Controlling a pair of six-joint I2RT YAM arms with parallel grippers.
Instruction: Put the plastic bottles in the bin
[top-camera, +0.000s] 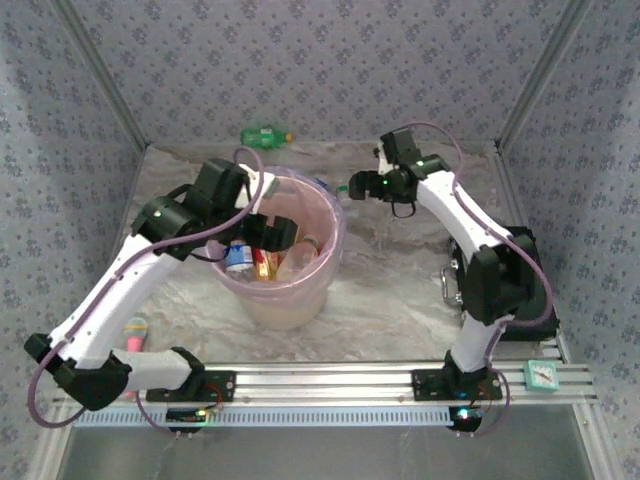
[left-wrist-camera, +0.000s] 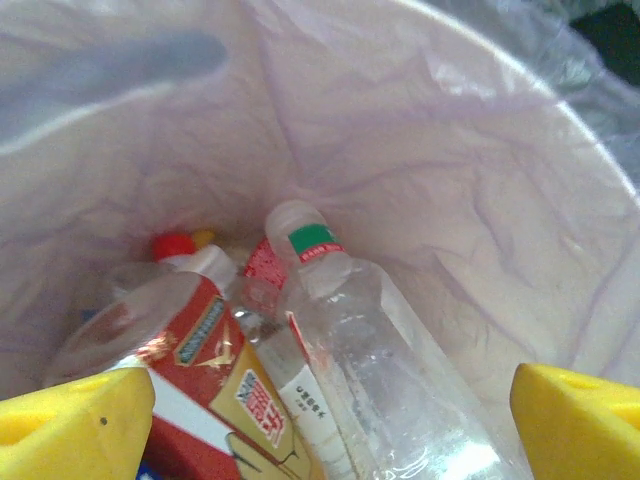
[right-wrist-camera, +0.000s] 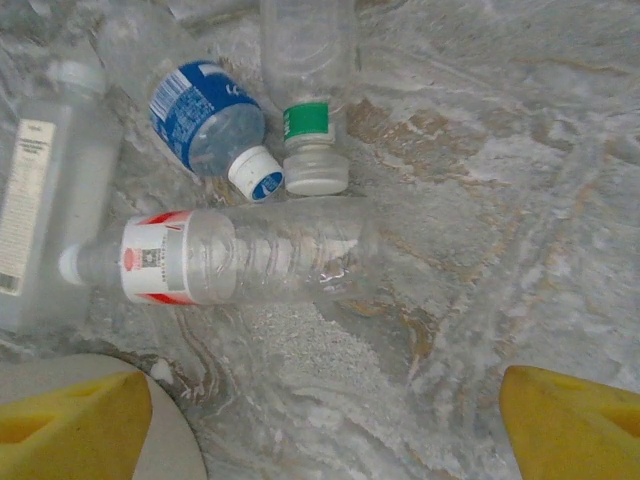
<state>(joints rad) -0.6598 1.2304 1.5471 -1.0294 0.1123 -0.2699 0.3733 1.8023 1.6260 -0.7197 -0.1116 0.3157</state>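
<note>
Our left gripper (top-camera: 272, 233) hangs inside the bin (top-camera: 331, 216), jaws spread wide and empty, above the bottles (left-wrist-camera: 350, 330) lying there. Our right gripper (right-wrist-camera: 325, 400), equally wide and empty, hovers over four loose bottles (right-wrist-camera: 250, 255) at the bin's 1 o'clock. A green bottle (top-camera: 265, 134) lies at 12 o'clock.

Looks down on marbled table (right-wrist-camera: 480, 200) with red-labelled clear bottle (right-wrist-camera: 230, 262) lying across the middle. Finds blue-labelled bottle (right-wrist-camera: 205, 125) and green-banded bottle (right-wrist-camera: 310, 90) beyond it, white caps side by side, white-labelled bottle (right-wrist-camera: 40, 200) at left. Holds right gripper (right-wrist-camera: 320, 428) spread wide, yellow fingertips (right-wrist-camera: 70, 430) in the lower corners.
</note>
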